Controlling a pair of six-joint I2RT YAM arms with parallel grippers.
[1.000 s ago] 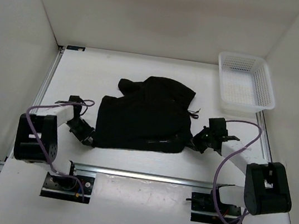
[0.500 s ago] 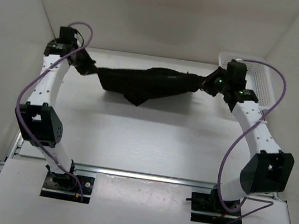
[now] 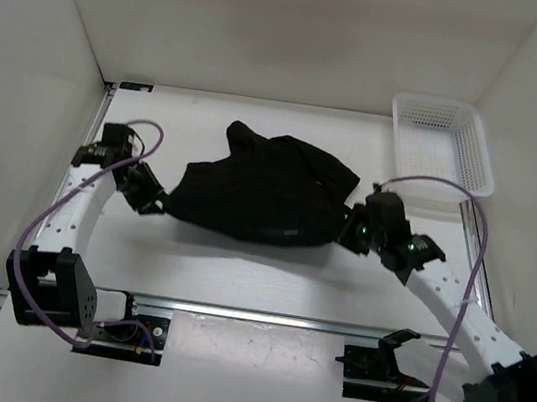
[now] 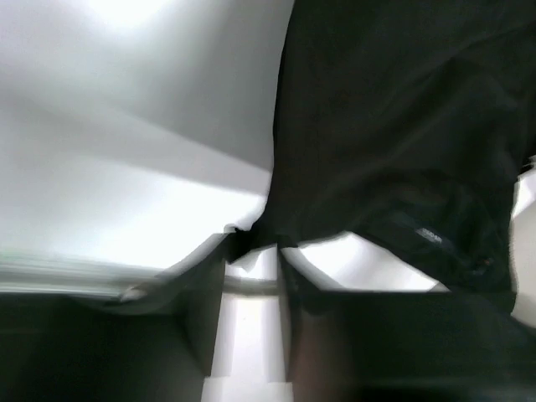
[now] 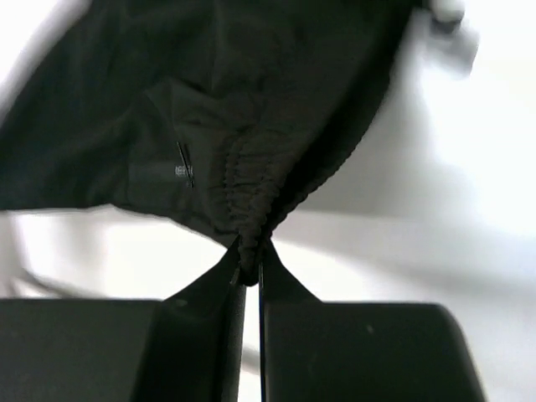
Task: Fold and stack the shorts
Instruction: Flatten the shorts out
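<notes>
The black shorts [image 3: 265,192] are stretched between my two grippers over the middle of the table, bunched and sagging, with a shadow under the near edge. My left gripper [image 3: 152,202] is shut on the left edge of the shorts. In the left wrist view its fingertips [image 4: 251,244] pinch a fabric corner, and the shorts [image 4: 394,126] hang to the right. My right gripper [image 3: 354,227] is shut on the right edge. In the right wrist view the gripper [image 5: 249,261] clamps the gathered waistband of the shorts [image 5: 209,100].
A white mesh basket [image 3: 442,152] stands at the back right corner. White walls enclose the table on three sides. An aluminium rail [image 3: 252,314] with both arm bases runs along the near edge.
One second ago the shorts lay on the table, held at the near corners. Half a second ago they were lifted, stretched at the back. Now both grippers have come back nearer and lower, still holding them.
</notes>
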